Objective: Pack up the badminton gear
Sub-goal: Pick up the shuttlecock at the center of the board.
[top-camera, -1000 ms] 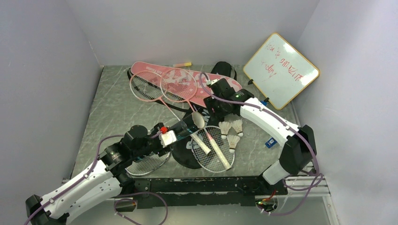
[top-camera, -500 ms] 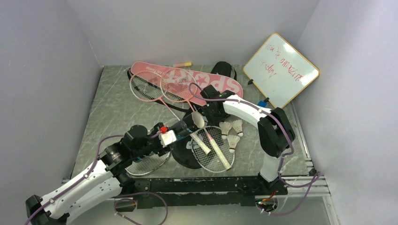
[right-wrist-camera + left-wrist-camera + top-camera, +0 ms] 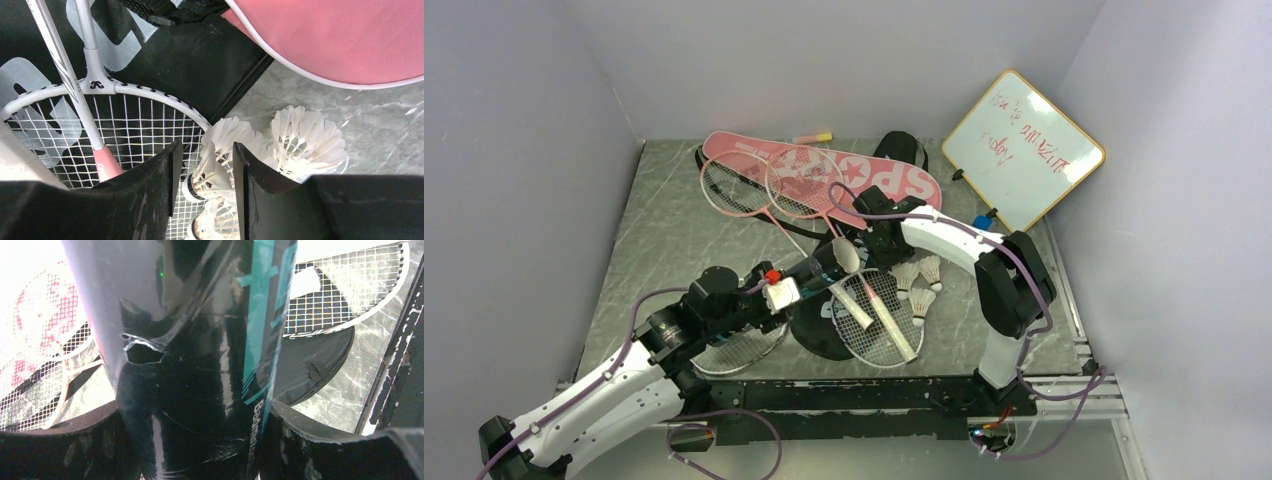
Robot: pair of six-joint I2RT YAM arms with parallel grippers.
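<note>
Right tool (image 3: 204,150) now down astride shuttlecock (image 3: 220,137)

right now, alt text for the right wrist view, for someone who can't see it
The right claw straddles a white feather shuttlecock at the rim of a white-framed racket, with another shuttlecock beside it on the grey marbled table. The racket lies on a black cover, and a pink cover fills the top right.
</note>
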